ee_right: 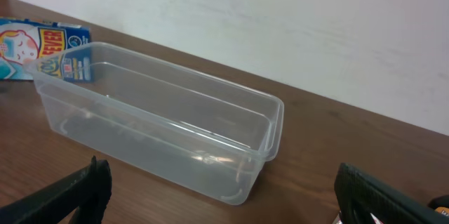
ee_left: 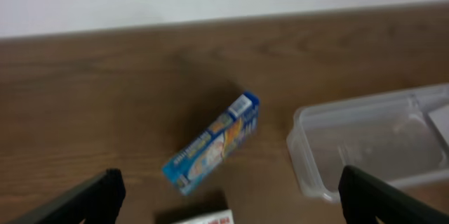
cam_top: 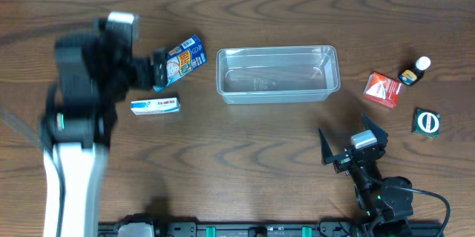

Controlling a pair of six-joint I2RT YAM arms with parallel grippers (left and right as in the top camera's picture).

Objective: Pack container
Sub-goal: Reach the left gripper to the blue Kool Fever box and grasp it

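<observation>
The container (cam_top: 276, 81) is set upright on its base near the middle of a dark brown, wood-grained bench (cam_top: 245, 155), its opening turned upward. Its long axis is laid across the overhead view from side to side, parallel to the far edge of the bench, where a pale plain wall (ee_right: 295, 20) is seen behind it. The wood grain is visible through the clear walls.

Just to the left of the container a blue printed box (cam_top: 182, 60) lies at a slant, one corner pointed toward the container but not touching it. A small white and blue box (cam_top: 155, 105) lies flat to the left of the container, nearer the front edge. To the right of the container a red box (cam_top: 383, 89), a small white-capped bottle (cam_top: 415, 72) and a green and black packet (cam_top: 426, 122) are grouped, well apart from it.

The left gripper (cam_top: 159, 70), blurred in the overhead view, is held by the blue box with its jaws spread wide and nothing gripped. The right gripper (cam_top: 345, 129) is held in front of the container's right end, jaws likewise parted and nothing between them.
</observation>
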